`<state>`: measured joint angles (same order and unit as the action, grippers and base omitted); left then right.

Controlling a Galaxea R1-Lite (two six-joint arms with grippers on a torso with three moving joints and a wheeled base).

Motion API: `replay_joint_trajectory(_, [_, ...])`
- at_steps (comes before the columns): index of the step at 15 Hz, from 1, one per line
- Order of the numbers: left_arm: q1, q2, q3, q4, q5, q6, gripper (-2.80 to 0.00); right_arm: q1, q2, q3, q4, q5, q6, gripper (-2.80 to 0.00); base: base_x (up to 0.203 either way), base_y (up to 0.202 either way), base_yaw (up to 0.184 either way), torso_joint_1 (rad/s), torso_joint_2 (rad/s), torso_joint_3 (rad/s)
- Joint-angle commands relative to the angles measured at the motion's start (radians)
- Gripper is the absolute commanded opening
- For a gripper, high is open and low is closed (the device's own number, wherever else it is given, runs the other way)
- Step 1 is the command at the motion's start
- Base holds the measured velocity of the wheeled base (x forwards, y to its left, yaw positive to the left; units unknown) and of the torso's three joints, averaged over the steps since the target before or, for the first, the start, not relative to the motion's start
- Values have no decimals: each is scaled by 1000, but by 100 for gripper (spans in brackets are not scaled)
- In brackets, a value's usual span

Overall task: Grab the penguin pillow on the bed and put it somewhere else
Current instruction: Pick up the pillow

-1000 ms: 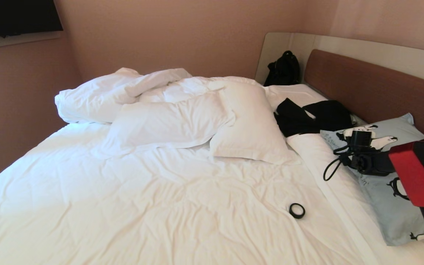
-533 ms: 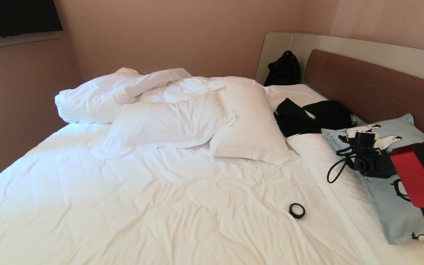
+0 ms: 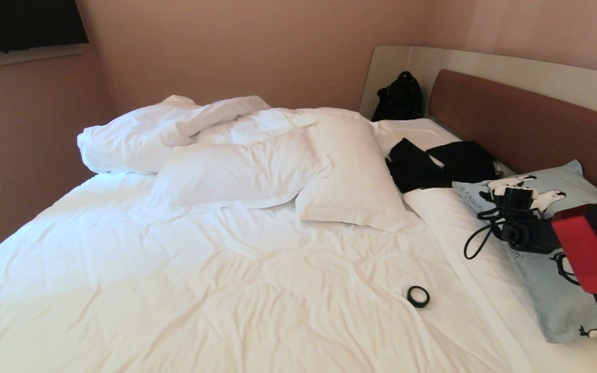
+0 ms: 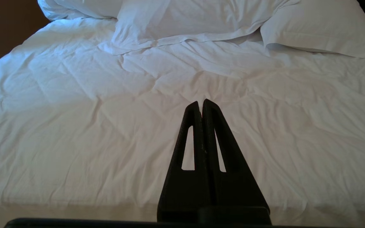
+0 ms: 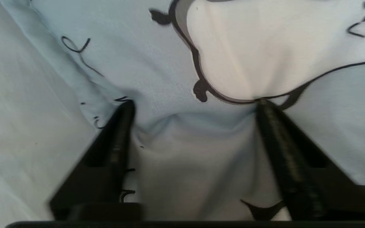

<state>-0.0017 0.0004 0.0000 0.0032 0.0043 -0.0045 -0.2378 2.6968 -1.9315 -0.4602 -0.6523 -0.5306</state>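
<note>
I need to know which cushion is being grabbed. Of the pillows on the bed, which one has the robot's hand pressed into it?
The penguin pillow, pale blue with black-and-white penguins, by the headboard. The right hand presses into it; the white pillows lie untouched.

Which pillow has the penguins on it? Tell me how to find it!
Look at the bed and find its brown headboard. Right beside the headboard, past the black clothes, lies the penguin pillow, with the robot's right hand pressing into it. It is the only pale blue pillow with black-and-white penguins; the white pillows nearby are plain.
</note>
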Motion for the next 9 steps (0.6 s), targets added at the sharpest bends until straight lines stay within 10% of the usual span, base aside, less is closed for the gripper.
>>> replay_joint_trajectory(1, [0, 0, 2, 0, 0, 0, -280, 0, -3, 0, -2, -3, -3, -280, 0, 0, 0, 0, 0, 0])
replay_joint_trajectory(9, [0, 0, 2, 0, 0, 0, -280, 0, -12, 0, -20, -3, -3, -280, 0, 0, 0, 0, 0, 0])
